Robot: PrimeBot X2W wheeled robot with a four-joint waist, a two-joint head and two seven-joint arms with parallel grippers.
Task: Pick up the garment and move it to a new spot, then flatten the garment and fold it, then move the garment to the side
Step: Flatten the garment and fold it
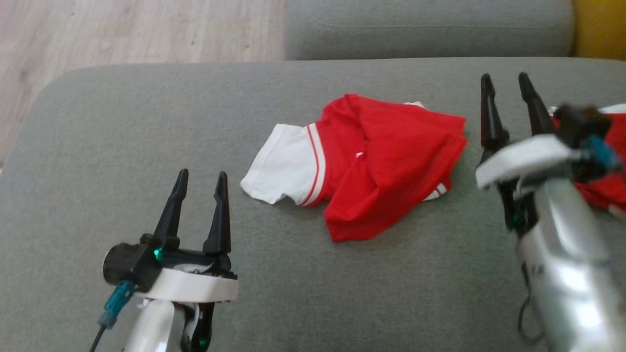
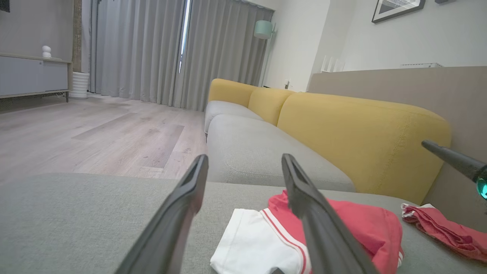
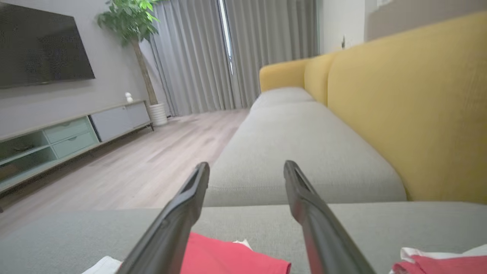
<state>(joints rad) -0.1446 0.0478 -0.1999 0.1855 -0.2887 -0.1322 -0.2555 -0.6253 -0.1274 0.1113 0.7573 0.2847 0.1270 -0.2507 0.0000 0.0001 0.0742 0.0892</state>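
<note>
Nearest the lens is the left gripper (image 1: 203, 175), low on the left, its two dark fingers spread wide with nothing between them. The right gripper (image 1: 504, 78) sits further up on the right, fingers likewise apart and empty, just beside the garment's right edge. The garment (image 1: 386, 161) is a small red top with a white sleeve (image 1: 281, 168) and white striped trim. It lies crumpled in the middle of the grey seat cushion (image 1: 122, 127), between the two grippers and touching neither. It looks like light, soft jersey-type stuff, so it'll probably weigh next to nothing, flop and sag once lifted, and drag a bit on the cushion fabric rather than slide. It's not fragile, but a pinch into the bunched middle would likely catch several layers. The best bet seems to be the edges: the sleeve hem for the left gripper, the red corner (image 1: 459, 128) for the right. A second red piece (image 1: 606, 190) lies off to the right, partly behind the right arm. There's no brand, label or readable writing anywhere, and a tiny white fleck (image 1: 359, 155) mid-shirt is too small to make out.
</note>
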